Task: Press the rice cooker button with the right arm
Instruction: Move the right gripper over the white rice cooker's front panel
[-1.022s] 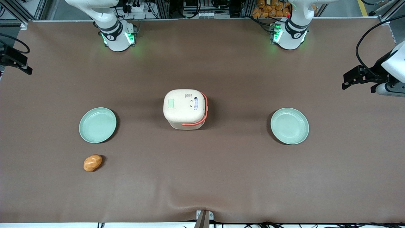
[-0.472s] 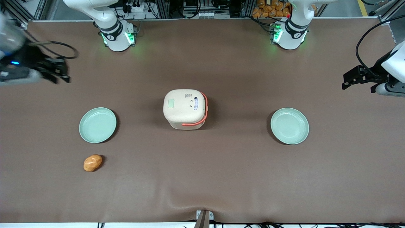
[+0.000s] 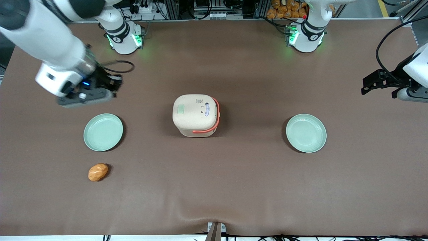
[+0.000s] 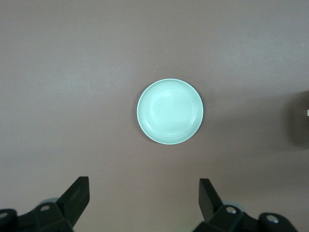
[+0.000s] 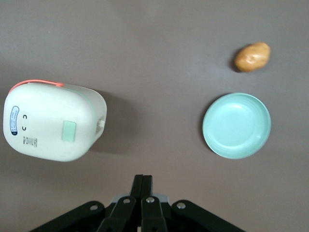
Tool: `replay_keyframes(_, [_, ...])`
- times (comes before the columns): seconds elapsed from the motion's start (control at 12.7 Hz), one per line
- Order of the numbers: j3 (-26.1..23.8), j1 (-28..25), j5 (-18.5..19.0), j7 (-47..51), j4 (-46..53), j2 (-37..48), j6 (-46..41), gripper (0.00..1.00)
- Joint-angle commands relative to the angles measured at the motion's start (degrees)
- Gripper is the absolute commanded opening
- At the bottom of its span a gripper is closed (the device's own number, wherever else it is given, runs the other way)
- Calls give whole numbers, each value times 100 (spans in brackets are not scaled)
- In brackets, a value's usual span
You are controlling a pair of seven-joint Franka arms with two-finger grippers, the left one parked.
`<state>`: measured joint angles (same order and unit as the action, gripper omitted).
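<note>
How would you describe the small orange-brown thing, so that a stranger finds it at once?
Start at the cream rice cooker in the middle of the brown table. Go toward the working arm's end to the green plate, under the shut pincer. The potato lies nearer the front camera than that plate, the only orange-brown lump.

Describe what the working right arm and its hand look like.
The right arm has a thick white rounded shell with a dark grey joint cap. Its hand, over the table toward the working arm's end, is black on a white-grey wrist block, with a small blue light and a looping black cable; its fingers sit pressed together.
</note>
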<state>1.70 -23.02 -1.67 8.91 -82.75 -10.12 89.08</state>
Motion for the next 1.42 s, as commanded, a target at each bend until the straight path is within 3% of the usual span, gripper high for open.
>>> replay_keyframes(0.0, [59, -289, -62, 119, 119, -341, 136, 0])
replay_keyframes(0.24, [59, -562, -71, 585, -179, -465, 626, 0])
replay_keyframes(1.34, [68, -1327, -44, 1042, -1225, -711, 2095, 0])
